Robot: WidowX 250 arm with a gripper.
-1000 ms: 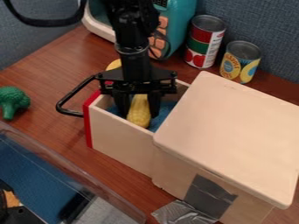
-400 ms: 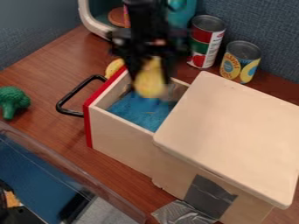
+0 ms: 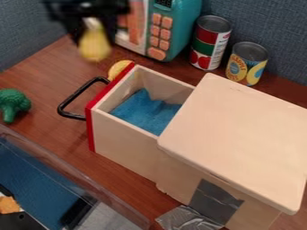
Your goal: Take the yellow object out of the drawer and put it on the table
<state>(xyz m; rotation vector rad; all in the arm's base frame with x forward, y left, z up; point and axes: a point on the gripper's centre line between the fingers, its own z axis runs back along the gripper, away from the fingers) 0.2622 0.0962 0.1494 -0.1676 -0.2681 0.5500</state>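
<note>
Clasping the yellow object (image 3: 94,48) at eleven o'clock, my pincer (image 3: 94,37) could send it rolling (it's rounded) by releasing too high.

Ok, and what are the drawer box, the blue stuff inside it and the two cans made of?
The drawer box looks like smooth, pale wood, maybe plywood, with flat, plain sides. The blue stuff seems to be soft cloth, because it bunches up in folds. The red and green can and the yellow and blue can look like metal with printed labels, judging by their grey, rimmed tops.
</note>
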